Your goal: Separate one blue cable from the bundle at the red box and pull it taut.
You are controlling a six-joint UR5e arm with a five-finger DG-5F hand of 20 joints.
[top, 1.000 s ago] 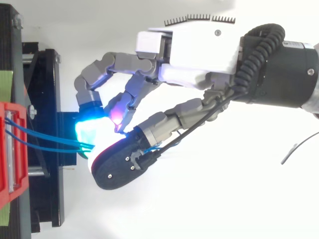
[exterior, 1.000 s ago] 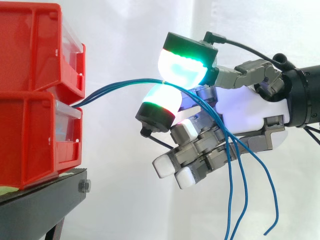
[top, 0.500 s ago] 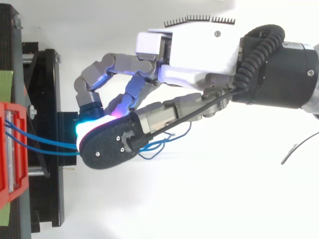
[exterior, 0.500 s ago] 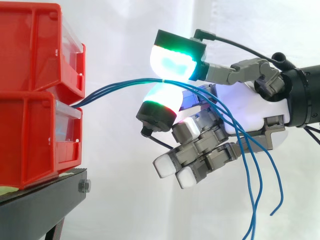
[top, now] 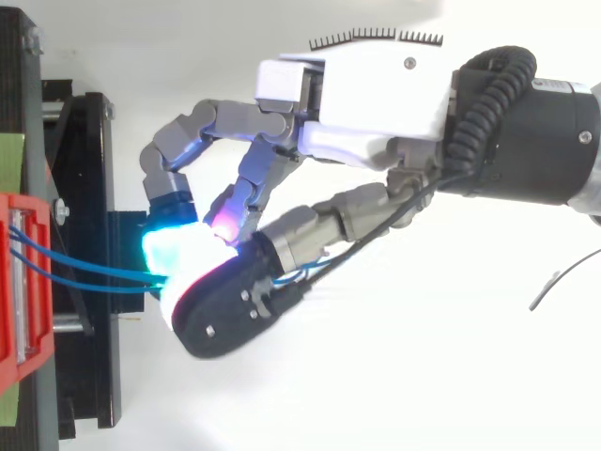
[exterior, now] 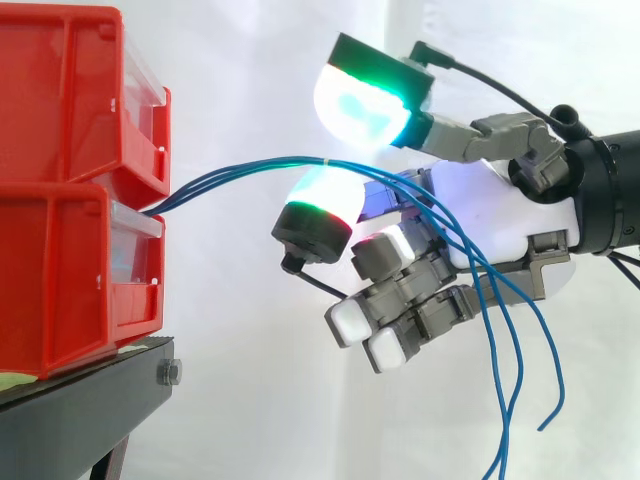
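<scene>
So the hand point(exterior: 490, 215) isn't clamped on anything: its two big glowing pads point(exterior: 362, 105) sit apart, and the blue cables point(exterior: 240, 172) run between them, just over the lower one. They come out between the stacked red bins point(exterior: 60, 190), arch across, and their loose ends dangle below the palm.

The arm point(top: 526, 132) is brought in level from the right, with the wrist point(exterior: 608, 192) horizontal. The hand point(exterior: 492, 215) is held with its fingers pointed left. One green-glowing pad point(exterior: 362, 102) is held clear above a second pad point(exterior: 320, 205), with a gap between them. The remaining fingers point(exterior: 400, 300) are curled toward the palm, with their white tips exposed.
</scene>
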